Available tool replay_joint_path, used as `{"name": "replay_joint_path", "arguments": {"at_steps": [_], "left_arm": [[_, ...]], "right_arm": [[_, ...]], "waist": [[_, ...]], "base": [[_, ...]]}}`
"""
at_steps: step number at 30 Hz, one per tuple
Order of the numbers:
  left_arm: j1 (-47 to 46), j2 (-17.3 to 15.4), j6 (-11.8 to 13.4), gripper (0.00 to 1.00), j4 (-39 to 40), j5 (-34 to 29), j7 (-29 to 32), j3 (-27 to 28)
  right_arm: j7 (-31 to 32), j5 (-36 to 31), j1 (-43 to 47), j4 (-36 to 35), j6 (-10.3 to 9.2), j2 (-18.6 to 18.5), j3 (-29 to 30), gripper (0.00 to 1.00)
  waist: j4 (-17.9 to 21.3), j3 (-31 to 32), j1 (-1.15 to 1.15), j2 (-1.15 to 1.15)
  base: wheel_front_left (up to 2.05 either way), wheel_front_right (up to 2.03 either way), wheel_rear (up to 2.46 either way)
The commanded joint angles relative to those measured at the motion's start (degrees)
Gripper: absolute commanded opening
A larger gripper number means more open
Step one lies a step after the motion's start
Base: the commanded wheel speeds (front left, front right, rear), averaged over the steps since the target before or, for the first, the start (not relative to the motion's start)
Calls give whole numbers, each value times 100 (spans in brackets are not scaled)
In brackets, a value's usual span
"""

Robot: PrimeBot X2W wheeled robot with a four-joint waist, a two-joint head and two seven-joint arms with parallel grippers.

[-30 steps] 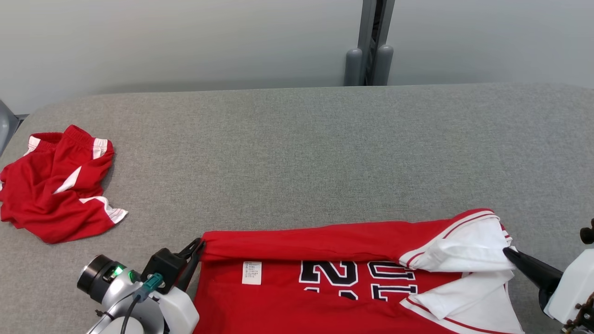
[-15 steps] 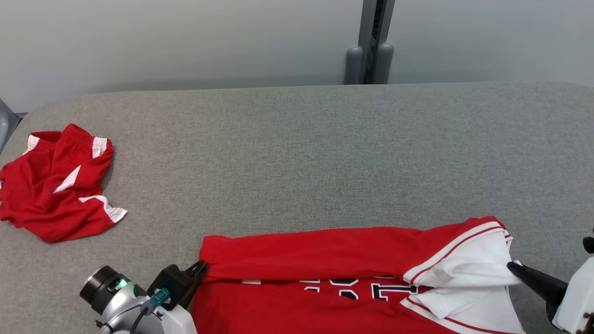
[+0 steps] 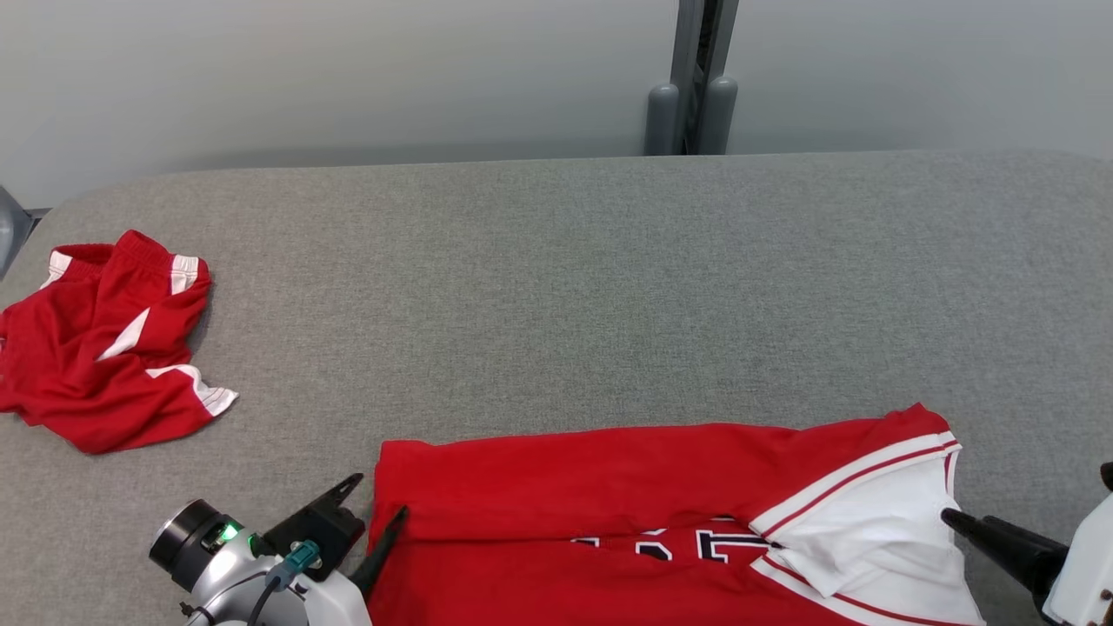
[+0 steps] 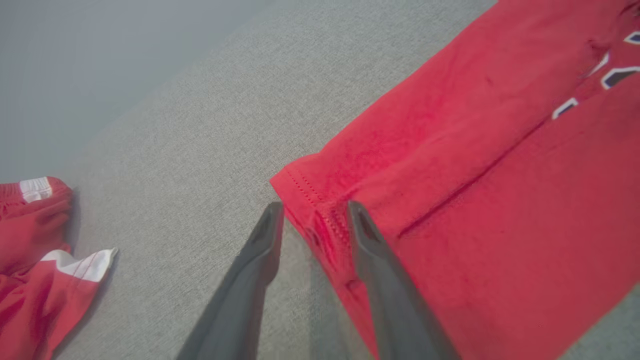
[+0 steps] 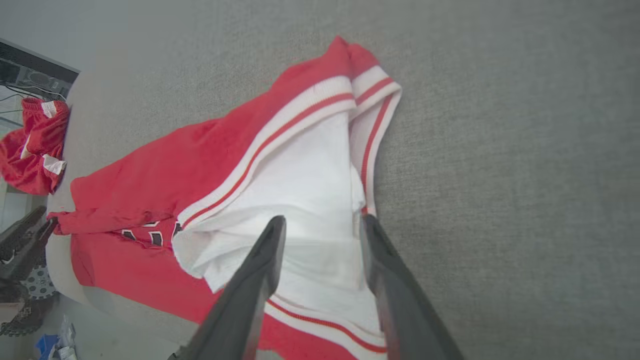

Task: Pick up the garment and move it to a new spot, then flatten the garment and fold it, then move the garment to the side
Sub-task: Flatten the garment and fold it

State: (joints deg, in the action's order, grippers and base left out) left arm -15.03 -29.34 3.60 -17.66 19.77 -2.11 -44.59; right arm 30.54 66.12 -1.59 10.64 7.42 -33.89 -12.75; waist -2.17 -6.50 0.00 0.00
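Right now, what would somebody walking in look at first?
The big red jersey with white trim, lying along the near edge of the grey table, grabs the eye first. Next come the crumpled red shorts at the far left. The left gripper and right gripper sit at the jersey's ends, jaws open.

Wide table [image 3: 556,287] covered in grey woven fabric, rounded at the far left corner. Behind it, plain pale grey wall [image 3: 348,78], softly and evenly lit, with faint shadow along the base. Against the wall, a dark grey upright post [image 3: 706,52] flanked by two rounded grey cylinders [image 3: 663,122]. Beyond the table's end in the right wrist view, a dark unit [image 5: 30,70] with loose cables.
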Motion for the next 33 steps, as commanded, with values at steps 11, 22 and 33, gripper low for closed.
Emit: {"name": "replay_joint_path", "arguments": {"at_steps": [11, 22, 33], "left_arm": [[-153, 89, 578, 100, 286, 292, -300, 529], [139, 872, 1113, 100, 664, 914, -1269, 1470], [984, 2023, 833, 100, 1322, -196, -1303, 2772]], "right_arm": [[-571, -1234, -156, -734, 12, 577, 1003, 100], [-2667, -2450, -140, -552, 12, 996, 936, 100], [-4248, -2935, 36, 275, 11, 1263, 524, 100]], "waist": [[14, 79, 0, 0], [101, 123, 0, 0], [259, 60, 0, 0]], "base": [[0, 0, 0], [0, 0, 0], [0, 0, 0]]}}
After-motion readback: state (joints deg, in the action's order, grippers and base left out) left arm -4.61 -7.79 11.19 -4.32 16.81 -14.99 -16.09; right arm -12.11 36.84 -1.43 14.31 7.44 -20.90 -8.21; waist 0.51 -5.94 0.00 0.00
